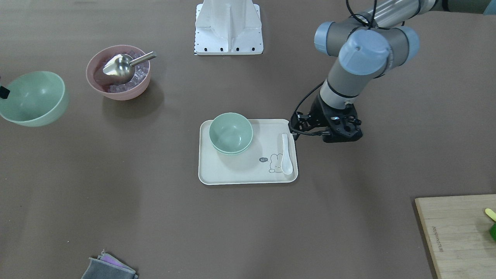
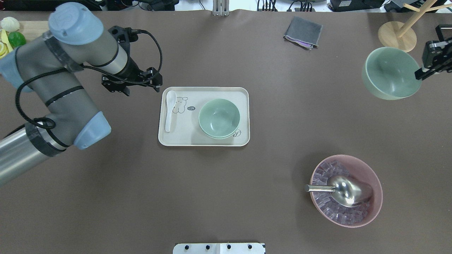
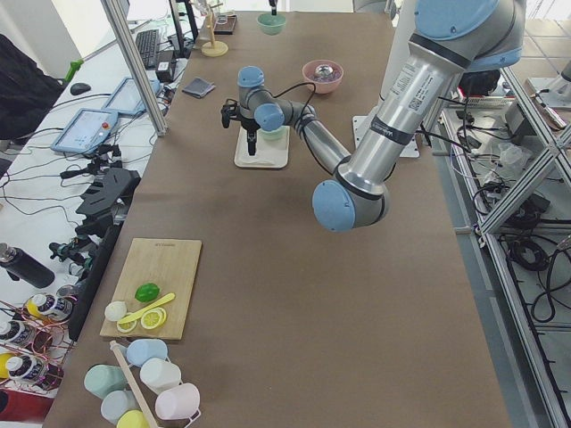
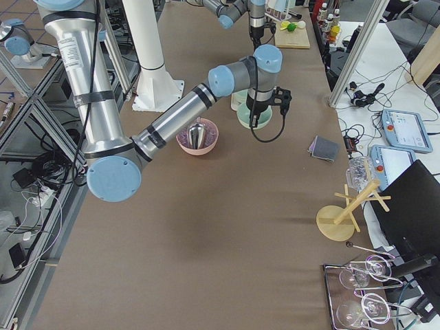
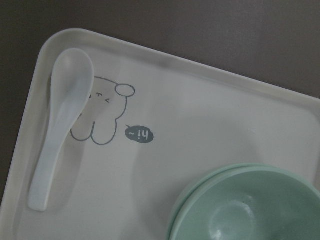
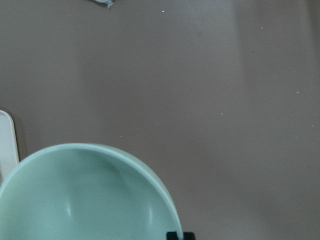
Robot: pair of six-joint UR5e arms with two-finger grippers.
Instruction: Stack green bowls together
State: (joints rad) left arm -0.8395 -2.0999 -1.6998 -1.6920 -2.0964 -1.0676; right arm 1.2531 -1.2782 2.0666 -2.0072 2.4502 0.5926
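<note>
Two green bowls [image 2: 219, 118] sit nested on the cream tray [image 2: 204, 95] at mid-table; they also show in the front view [image 1: 231, 133] and in the left wrist view [image 5: 250, 205]. My right gripper [image 2: 422, 73] is shut on the rim of the third green bowl [image 2: 391, 72], held tilted above the table at the far right; this bowl fills the bottom of the right wrist view [image 6: 85, 200]. My left gripper [image 2: 132, 85] hangs just off the tray's left end, empty and apparently open, with no fingertips in its wrist view.
A white spoon [image 2: 169, 111] lies on the tray's left side. A pink bowl [image 2: 378, 197] with ice and a metal scoop [image 2: 348, 190] stands near right. A grey cloth [image 2: 303, 31], a wooden stand [image 2: 397, 35] and a cutting board [image 1: 457, 232] lie at the edges.
</note>
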